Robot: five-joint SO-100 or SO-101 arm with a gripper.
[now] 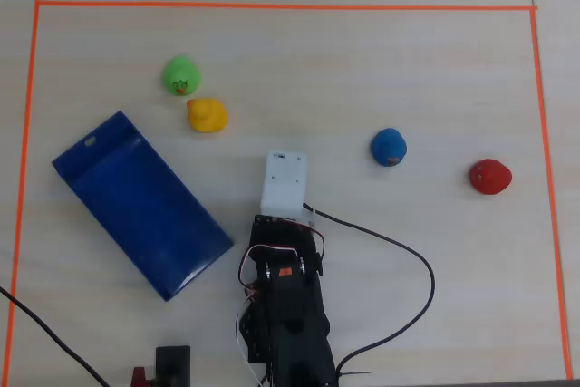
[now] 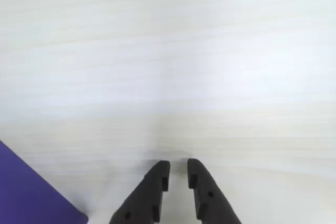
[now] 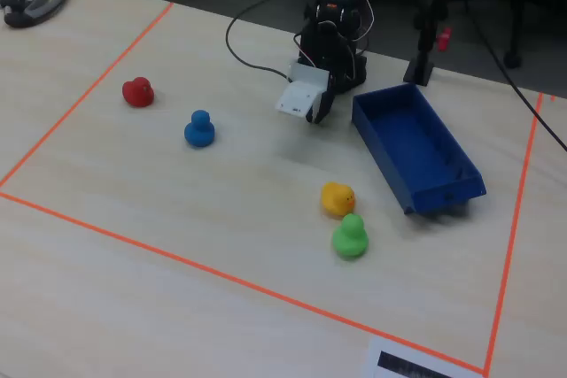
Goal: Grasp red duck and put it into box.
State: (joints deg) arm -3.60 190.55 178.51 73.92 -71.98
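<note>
1. Your target, the small red rubber duck point(image 1: 490, 176), sits by itself on the pale wooden tabletop point(image 1: 362, 61), near the right edge in the overhead view and just inside the orange tape border point(image 1: 542, 133).
2. Its nearest neighbour is the small blue rubber duck point(image 1: 389, 147), apart from it towards the middle of the tabletop. The yellow rubber duck point(image 1: 207, 115) and green rubber duck point(image 1: 180, 75) sit close together, well away towards the far left corner in that view.
3. The open blue rectangular box point(image 1: 136, 201) lies at an angle near the left edge in the overhead view. It looks empty in the fixed view.
4. Nothing of the task is done as far as you can see: the duck is ungrasped and well apart from the arm, which is folded near the near edge between box and duck. Reaching, grasping, carrying and dropping all remain.
5. In the wrist view the black fingers point(image 2: 164, 172) are nearly clenched, with only a narrow gap between the tips. They hold nothing and hover over bare tabletop, a corner of the box at lower left.
</note>
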